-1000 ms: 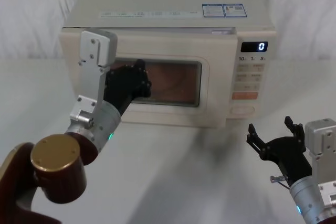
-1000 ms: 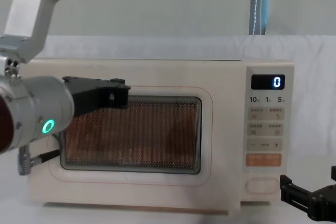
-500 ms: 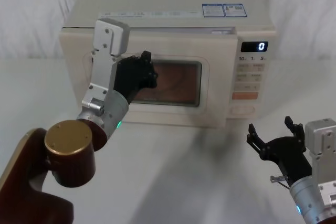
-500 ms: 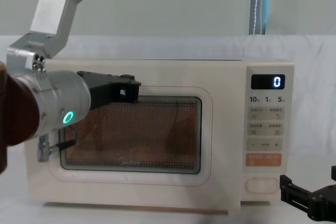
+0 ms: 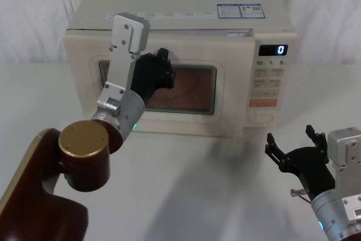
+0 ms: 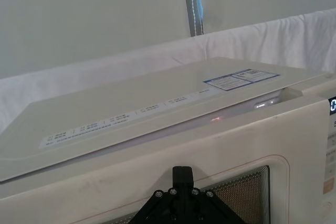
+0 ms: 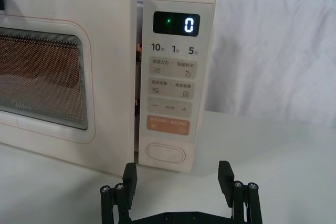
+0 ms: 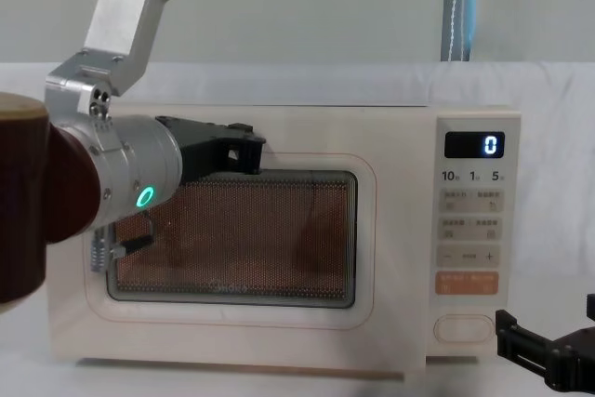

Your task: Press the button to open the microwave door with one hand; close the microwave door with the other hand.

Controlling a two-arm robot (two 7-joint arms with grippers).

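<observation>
On a white-draped bench [image 5: 186,196], the microwave door [image 5: 152,83] stands slightly ajar. Closing is judged under way: the left claw [image 5: 161,71], grip state indeterminable, is set against it; a firm push is required. The right claw [image 7: 177,182] is parked released before the button [image 7: 165,153].

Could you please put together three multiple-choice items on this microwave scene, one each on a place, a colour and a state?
1. Where is the left gripper?
A. at the upper part of the microwave door
B. on the button
C. resting on the table

2. What colour is the rectangular key just above the button?
A. green
B. orange
C. black

3. How do the fingers of the right gripper stand?
A. shut on the button
B. shut on nothing
C. spread apart, holding nothing

Answers: 1 A, the head view puts it by the top edge of the door's window. 2 B, the right wrist view shows it orange. 3 C, a wide gap shows between them, short of the panel.
</observation>
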